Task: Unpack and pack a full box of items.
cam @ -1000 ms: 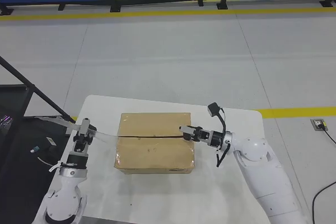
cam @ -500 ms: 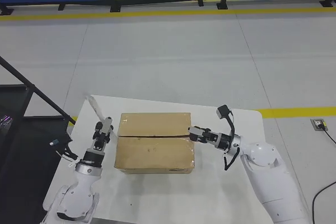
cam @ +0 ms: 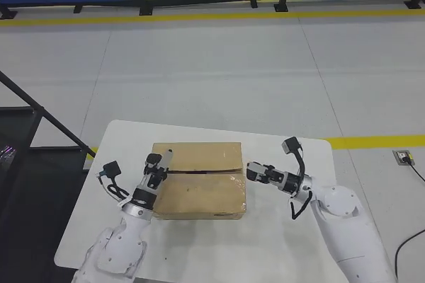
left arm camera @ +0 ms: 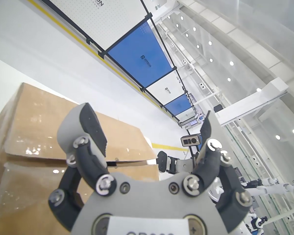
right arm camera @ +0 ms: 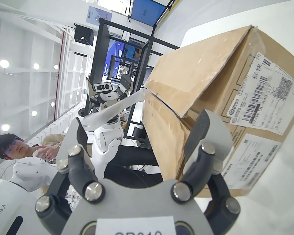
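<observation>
**Cardboard box flanked by two released grippers**

A rectangular box (cam: 195, 189) of brown corrugated cardboard is seen lying at the middle of a smooth white table (cam: 269, 240) with rounded corners. Its top is formed by two long flaps, which meet at a seam (cam: 198, 170) running from 9 to 3 o'clock in the top view. A glossy sheen, as of clear film, is shown on the flaps. At the 3 o'clock end the far flap (right arm camera: 193, 74) is lifted a little, so that a dark slit and a ragged cardboard edge are exposed. Flat white paper labels (right arm camera: 262, 91) with barcodes are stuck on that end wall.

The left gripper (cam: 158, 163) is placed at the box's 9 o'clock end, by the seam. Its fingers (left arm camera: 93, 128), grey shells lined with black pads, are spread wide and nothing is gripped between them. The right gripper (cam: 250, 171) is held at the 3 o'clock end, level with the seam. Its fingers (right arm camera: 198, 133) are likewise released, with the flap corner seen just beyond them. Whether the cardboard is touched cannot be told.

In the right wrist view a thin pale strip (right arm camera: 112, 110) is seen stretched from the seam's far end towards the left gripper; its material cannot be made out. A black metal frame (cam: 35, 106) stands beyond the table at 10 o'clock.
</observation>
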Robot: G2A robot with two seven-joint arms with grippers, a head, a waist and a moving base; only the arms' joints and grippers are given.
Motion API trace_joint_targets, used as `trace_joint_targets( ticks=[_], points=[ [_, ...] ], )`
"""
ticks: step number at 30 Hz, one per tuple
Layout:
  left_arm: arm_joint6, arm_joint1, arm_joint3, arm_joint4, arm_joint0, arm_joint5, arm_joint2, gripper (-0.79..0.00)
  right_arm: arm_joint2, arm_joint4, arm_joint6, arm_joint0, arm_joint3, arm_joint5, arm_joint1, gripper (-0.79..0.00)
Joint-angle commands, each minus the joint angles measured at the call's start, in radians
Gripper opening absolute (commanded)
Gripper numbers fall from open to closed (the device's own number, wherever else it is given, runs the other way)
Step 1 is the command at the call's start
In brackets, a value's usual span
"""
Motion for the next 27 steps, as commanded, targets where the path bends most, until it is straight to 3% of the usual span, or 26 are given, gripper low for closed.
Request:
trace_joint_targets(
  ticks=[1, 8, 12, 15, 20, 27],
  points=[
    [0.001, -0.004, 0.004, 0.000, -0.005, 0.002, 0.013, 0.000, 0.003, 0.003, 0.000, -0.005, -0.004, -0.001, 0.003, 0.000],
    [-0.018, -0.007, -0.045, -0.062, 0.023, -0.012, -0.016, 0.000, 0.008, 0.012, -0.010, -0.021, -0.028, -0.004, 0.012, 0.000],
    [-0.027, -0.003, -0.099, -0.102, 0.059, -0.029, -0.070, 0.000, 0.005, 0.016, 0.017, -0.042, -0.084, -0.064, 0.018, 0.000],
    [-0.035, 0.002, -0.147, -0.147, 0.102, -0.055, -0.141, 0.000, -0.004, 0.031, 0.111, -0.055, -0.122, -0.127, 0.026, 0.000],
    [-0.058, 0.014, -0.194, -0.226, 0.194, -0.121, -0.295, 0.000, 0.005, -0.021, 0.074, -0.070, -0.149, -0.114, 0.034, 0.000],
    [-0.133, 0.027, -0.135, -0.326, 0.323, -0.229, -0.490, 0.000, -0.018, -0.031, 0.082, -0.082, -0.181, -0.142, 0.033, 0.000]
  ],
)
